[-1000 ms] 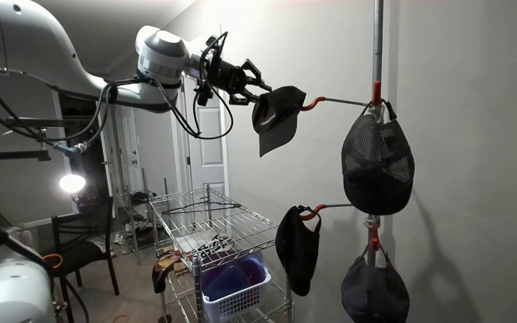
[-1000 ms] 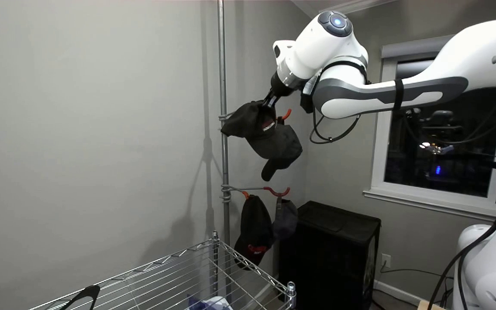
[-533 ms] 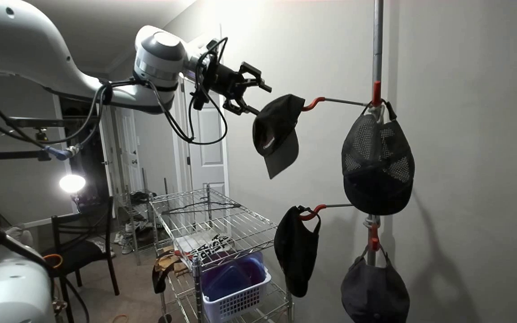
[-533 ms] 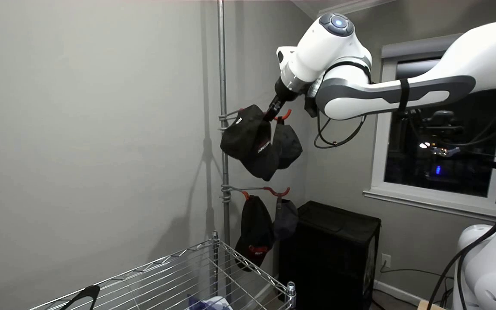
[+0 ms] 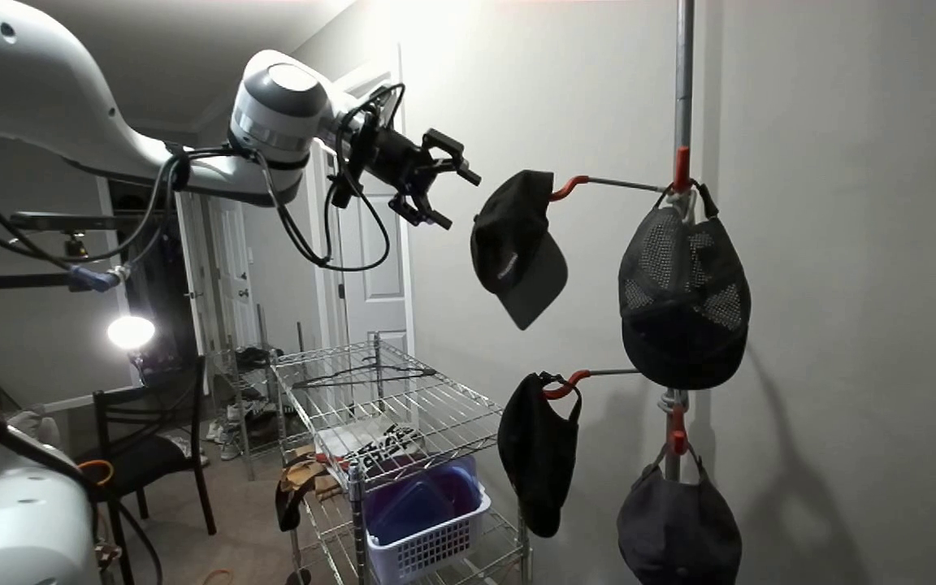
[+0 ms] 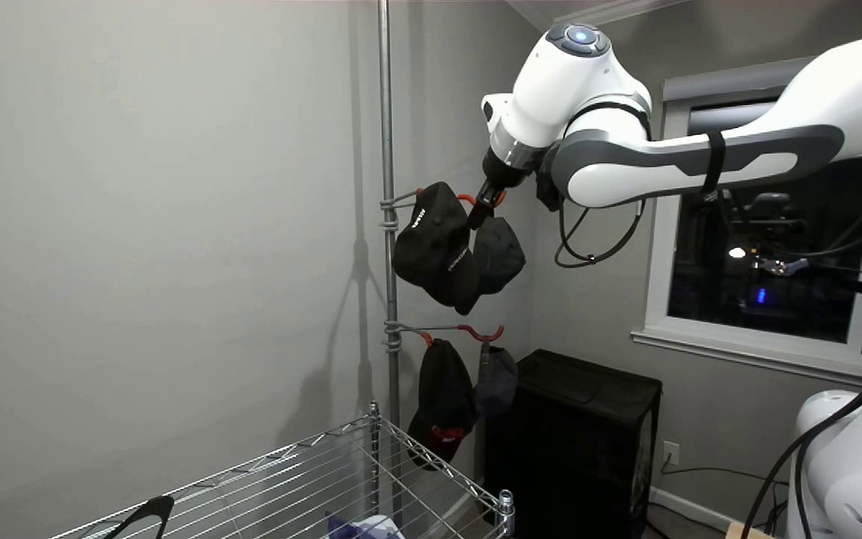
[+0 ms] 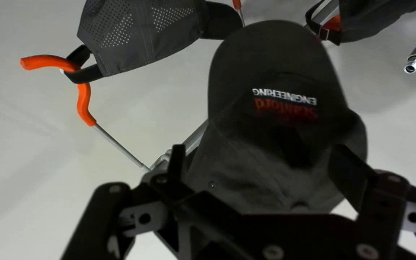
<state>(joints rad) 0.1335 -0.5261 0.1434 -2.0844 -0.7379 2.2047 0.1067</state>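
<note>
Mesh cap (image 7: 141, 34) near Stanford cap (image 7: 273, 72)

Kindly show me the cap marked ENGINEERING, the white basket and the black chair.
Cap marked ENGINEERING (image 7: 260, 124): wrist view, front of its crown.
White basket (image 5: 434, 548): in an exterior view, its front wall.
Black chair (image 5: 153, 461): in an exterior view, its seat.

A robot gripper (image 5: 460, 199) backs clear of a dark cap (image 5: 510, 230), its fingers (image 5: 469, 173), drawn close together at the cap's edge a second ago, now spread wide and apart from it. Let go, the cap has swung and dropped, its brim (image 5: 537, 282) hanging lower and farther from the gripper than before. A second patch of white lettering (image 6: 418, 218) has turned into sight in an exterior view. The arm (image 5: 277, 106) has pulled back, its looped cables (image 5: 322, 261) shifting with it.
</note>
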